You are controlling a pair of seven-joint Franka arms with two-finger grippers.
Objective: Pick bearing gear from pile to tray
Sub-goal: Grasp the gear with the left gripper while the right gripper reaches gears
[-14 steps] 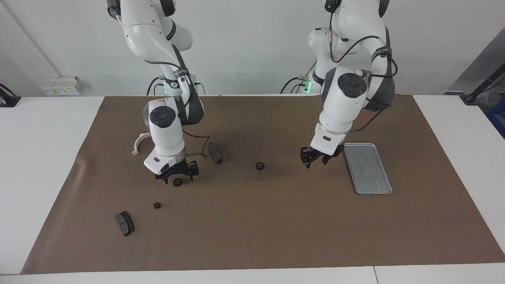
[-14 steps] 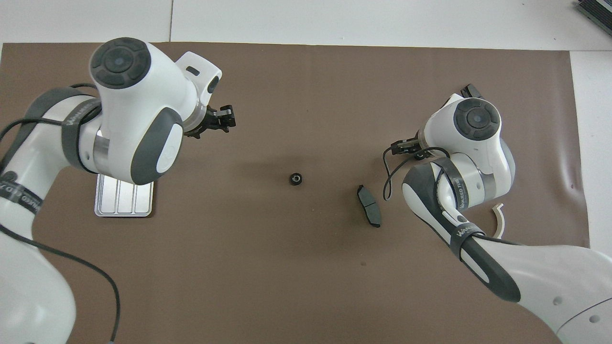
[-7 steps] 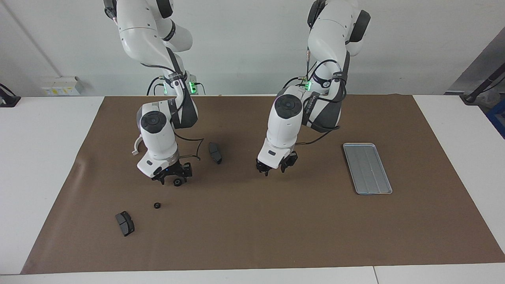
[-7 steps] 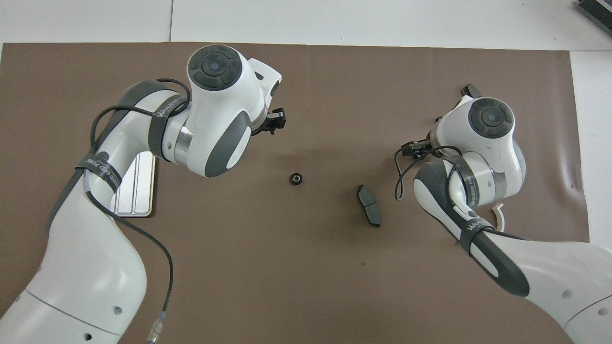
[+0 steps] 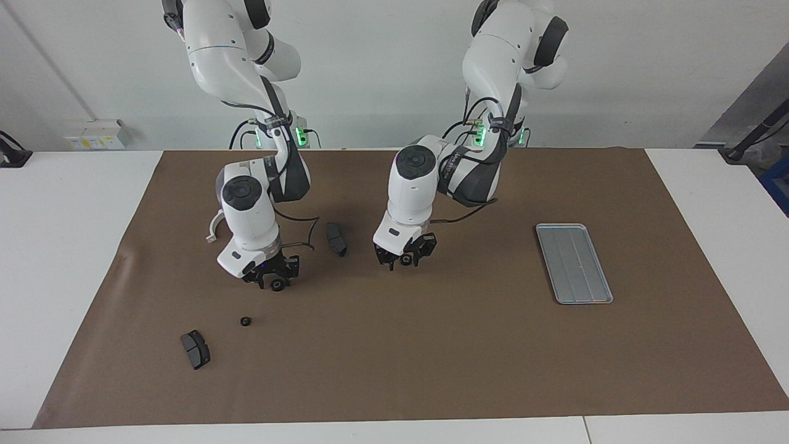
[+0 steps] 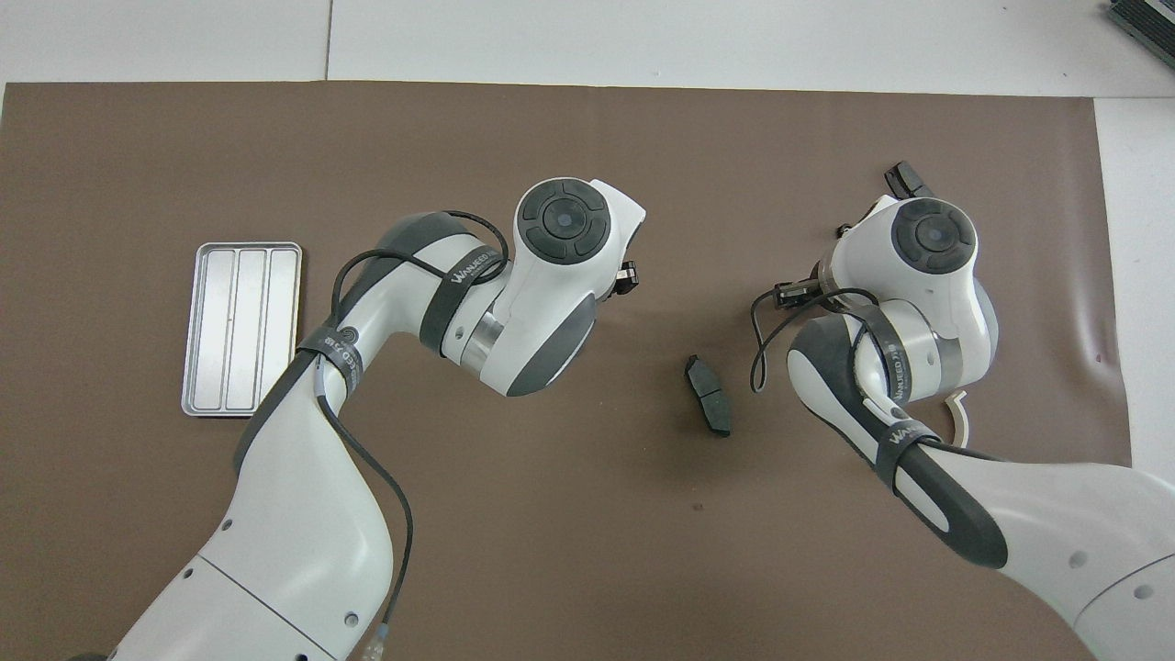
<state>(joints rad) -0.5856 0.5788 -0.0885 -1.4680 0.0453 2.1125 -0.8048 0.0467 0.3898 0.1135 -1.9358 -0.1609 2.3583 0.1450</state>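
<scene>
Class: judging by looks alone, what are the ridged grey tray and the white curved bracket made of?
Ridged grey tray: probably sheet metal with a matt silvery sheen; its pressed ridges and raised rim suggest this.
White curved bracket: likely plastic, being plain, opaque white with no metallic sheen, though painted metal remains possible.

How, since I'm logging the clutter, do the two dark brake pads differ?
The nearer brake pad lies closer to the robots, mid-mat; the farther brake pad lies toward the right arm's end of the table. The nearer brake pad shows whole in the overhead view; the farther brake pad is mostly hidden there under the right arm. A loose gear lies beside the farther brake pad only. Both are dark grey and lie flat on the brown mat.
</scene>
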